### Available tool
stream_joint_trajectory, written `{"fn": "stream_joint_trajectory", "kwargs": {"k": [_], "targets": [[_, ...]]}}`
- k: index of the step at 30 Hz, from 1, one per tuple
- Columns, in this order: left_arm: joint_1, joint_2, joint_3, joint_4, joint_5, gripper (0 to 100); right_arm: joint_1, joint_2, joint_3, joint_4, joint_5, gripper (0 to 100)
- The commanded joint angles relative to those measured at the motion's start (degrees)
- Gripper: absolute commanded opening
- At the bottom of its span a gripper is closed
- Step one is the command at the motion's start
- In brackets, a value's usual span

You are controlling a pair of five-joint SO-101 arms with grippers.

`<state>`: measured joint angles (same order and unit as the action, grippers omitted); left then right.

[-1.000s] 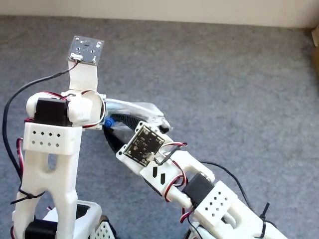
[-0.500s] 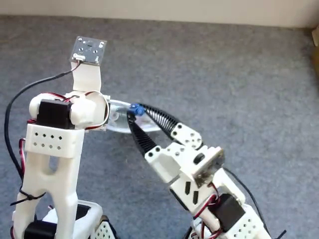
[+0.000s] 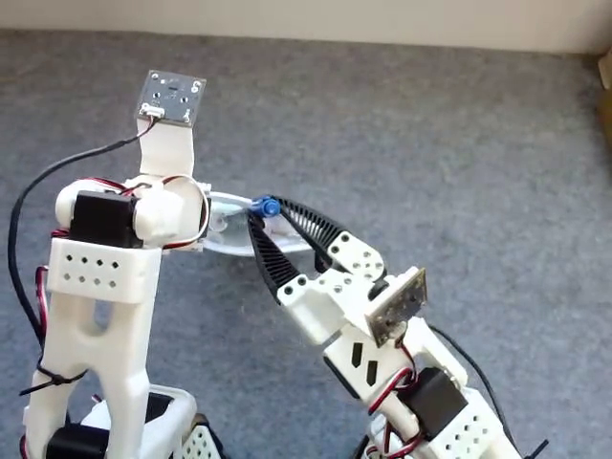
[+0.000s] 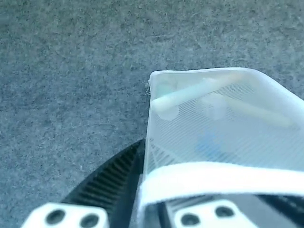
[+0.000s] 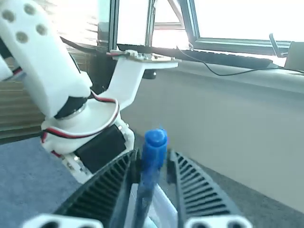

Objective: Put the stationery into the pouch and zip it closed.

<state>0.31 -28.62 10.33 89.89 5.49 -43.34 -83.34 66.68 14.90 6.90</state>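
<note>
A translucent pouch [image 4: 223,128] lies on the grey carpet with a pale stick, a small block and something blue showing through it. My left gripper [image 4: 156,190] is shut on its near edge, one black finger [image 4: 111,178] beside it. In the high view the pouch [image 3: 228,228] peeks out from under the left arm [image 3: 143,215]. My right gripper [image 3: 263,212] is shut on a blue pen [image 3: 266,207], whose end is at the pouch's edge. In the right wrist view the blue pen [image 5: 153,142] stands upright between the black ribbed fingers [image 5: 107,183].
Grey carpet [image 3: 459,153] covers the table, open to the right and far side. A pale wall [image 3: 335,19] runs along the back. The left arm's white body [image 5: 61,90] stands close in front of the right gripper.
The right arm's wrist has turned over, bringing its black fingers and the blue pen into sight at the pouch. Over the last half second it shifted only slightly. The left arm has hardly moved.
</note>
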Motion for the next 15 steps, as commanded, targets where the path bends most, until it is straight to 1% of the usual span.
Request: {"fn": "stream_joint_trajectory", "kwargs": {"k": [1,3,11,13,15], "targets": [[-1.27,-0.22,0.31,-0.44,0.62,1,0.48,-1.01,-0.48,2.59,6.68,17.3],[-1.27,-0.22,0.31,-0.44,0.62,1,0.48,-1.01,-0.48,2.86,8.79,17.3],[-1.27,-0.22,0.31,-0.53,0.62,1,0.66,-1.1,-0.48,2.86,9.23,17.2],[-1.27,-0.22,0.4,-0.62,0.62,1,0.75,-1.1,-0.48,2.95,9.23,13.9],[-1.27,-0.22,0.4,-0.62,0.62,1,0.75,-1.45,-0.48,3.03,9.23,7.0]]}}
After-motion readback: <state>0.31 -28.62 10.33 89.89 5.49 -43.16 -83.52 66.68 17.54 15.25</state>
